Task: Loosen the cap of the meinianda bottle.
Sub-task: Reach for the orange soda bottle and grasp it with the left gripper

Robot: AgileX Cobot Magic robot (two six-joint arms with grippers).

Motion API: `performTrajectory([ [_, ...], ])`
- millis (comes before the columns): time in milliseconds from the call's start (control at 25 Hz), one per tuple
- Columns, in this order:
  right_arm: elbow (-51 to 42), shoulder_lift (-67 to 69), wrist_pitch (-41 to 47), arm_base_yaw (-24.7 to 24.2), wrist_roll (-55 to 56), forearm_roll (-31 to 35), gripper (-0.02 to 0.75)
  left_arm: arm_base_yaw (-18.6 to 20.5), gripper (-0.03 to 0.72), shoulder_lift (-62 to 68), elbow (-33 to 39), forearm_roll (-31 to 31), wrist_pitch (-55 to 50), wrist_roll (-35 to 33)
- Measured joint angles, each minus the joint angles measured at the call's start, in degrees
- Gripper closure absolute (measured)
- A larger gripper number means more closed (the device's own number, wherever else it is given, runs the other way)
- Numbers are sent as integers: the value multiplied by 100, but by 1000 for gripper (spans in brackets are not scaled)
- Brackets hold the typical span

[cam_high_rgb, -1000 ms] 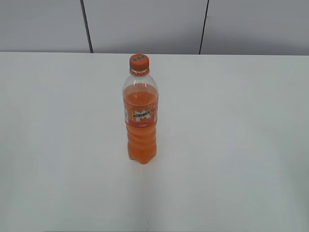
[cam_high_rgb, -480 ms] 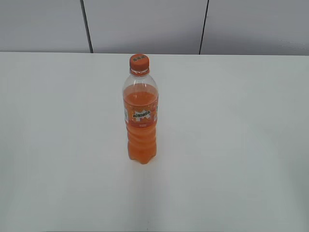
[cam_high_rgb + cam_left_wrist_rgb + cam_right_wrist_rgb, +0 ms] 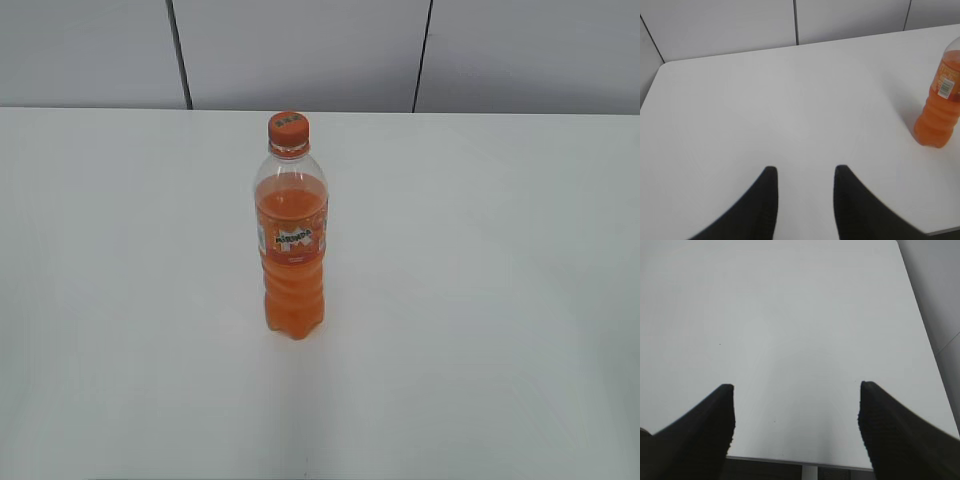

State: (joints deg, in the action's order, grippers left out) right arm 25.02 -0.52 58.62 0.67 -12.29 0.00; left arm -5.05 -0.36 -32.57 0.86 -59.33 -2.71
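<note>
One small round orange plastic screw cap point(image 3: 288, 124) sits untouched on the tall clear plastic bottle of orange soda point(image 3: 291, 235), upright mid-table point(image 3: 480, 300). Both black grippers, left point(image 3: 802, 172) and right point(image 3: 796, 386), hang spread and empty, well apart from it. Approach has hardly begun; next, one must steady the body.

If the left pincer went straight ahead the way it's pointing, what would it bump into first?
Probably just the bare white table. The left pincer is open and points across it toward the wall, while the bottle stands well off to its right, out of that line.
</note>
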Motion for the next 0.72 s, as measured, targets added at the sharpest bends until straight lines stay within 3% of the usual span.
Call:
performTrajectory([
  [400,0,0,0,0,0,0,160,0,434,0,0,0,0,0],
  [720,0,0,0,0,0,0,160,0,273,52,0,36,0,0],
])
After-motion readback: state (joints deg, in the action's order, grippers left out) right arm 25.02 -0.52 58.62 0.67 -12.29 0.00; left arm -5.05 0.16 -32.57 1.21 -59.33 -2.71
